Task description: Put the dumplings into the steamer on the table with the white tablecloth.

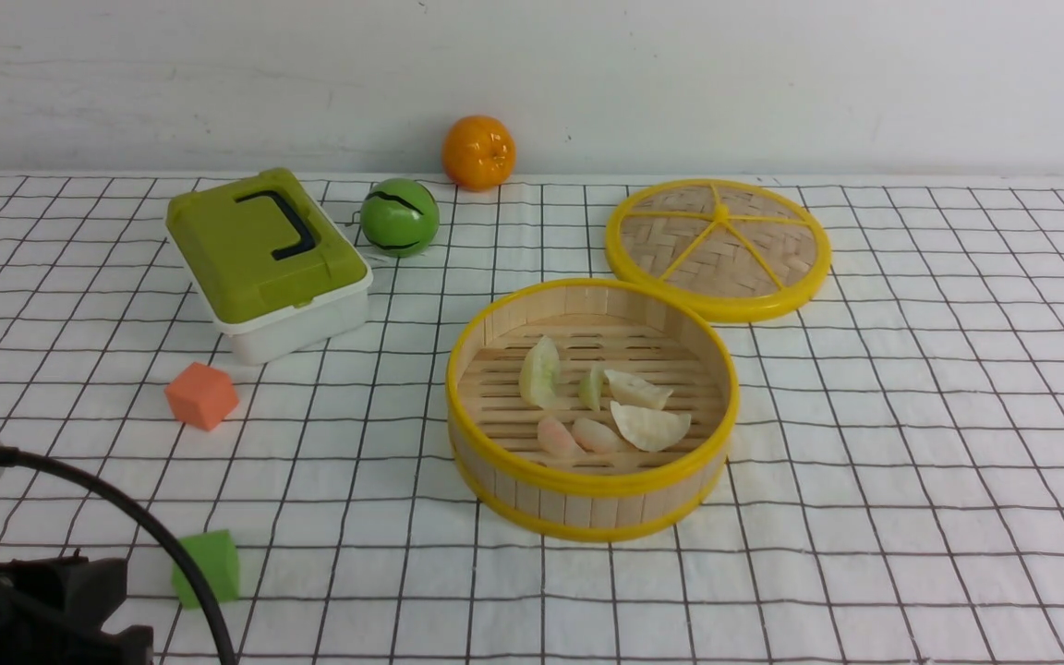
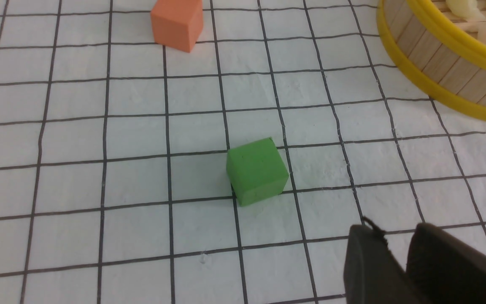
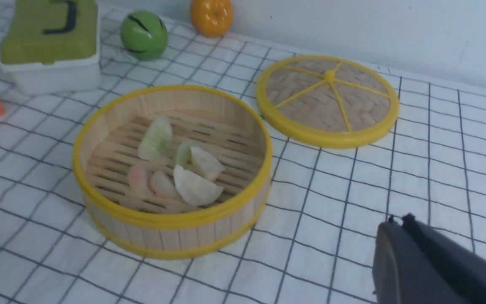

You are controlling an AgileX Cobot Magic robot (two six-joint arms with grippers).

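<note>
All six dumplings (image 1: pixel 598 402) lie inside the steamer (image 1: pixel 592 499), on its slatted floor. Two pale green ones sit toward the far side, two pinkish ones side by side near the front wall, and two whitish ones to their right — the larger of these touches the right-hand pink one. The steamer stands upright on the white tablecloth (image 1: pixel 911 462) near the middle of the table (image 1: pixel 957 573), with its woven lid (image 1: pixel 719 247) lying flat just behind it and to the right, the two rims almost touching.

To the left sit a green-lidded box (image 1: pixel 269 263) with a dark handle, a green ball (image 1: pixel 400 217) beside it and an orange (image 1: pixel 478 152) at the back by the wall. An orange cube (image 1: pixel 201 395) rests in front of the box; a green cube (image 1: pixel 209 566) lies nearer the front edge, well apart from the steamer.

The left gripper (image 2: pixel 399 261) hovers well above bare cloth near the green cube, touching nothing; its two dark fingers (image 2: pixel 367 261) stand close together with only a narrow gap between them, and nothing is held (only the fingertips show in the left wrist view). The right gripper (image 3: pixel 399 236) hangs to the right of the steamer, clear of it — its fingers lie pressed together, empty. In the front view only a dark sliver of it shows at the right edge.
</note>
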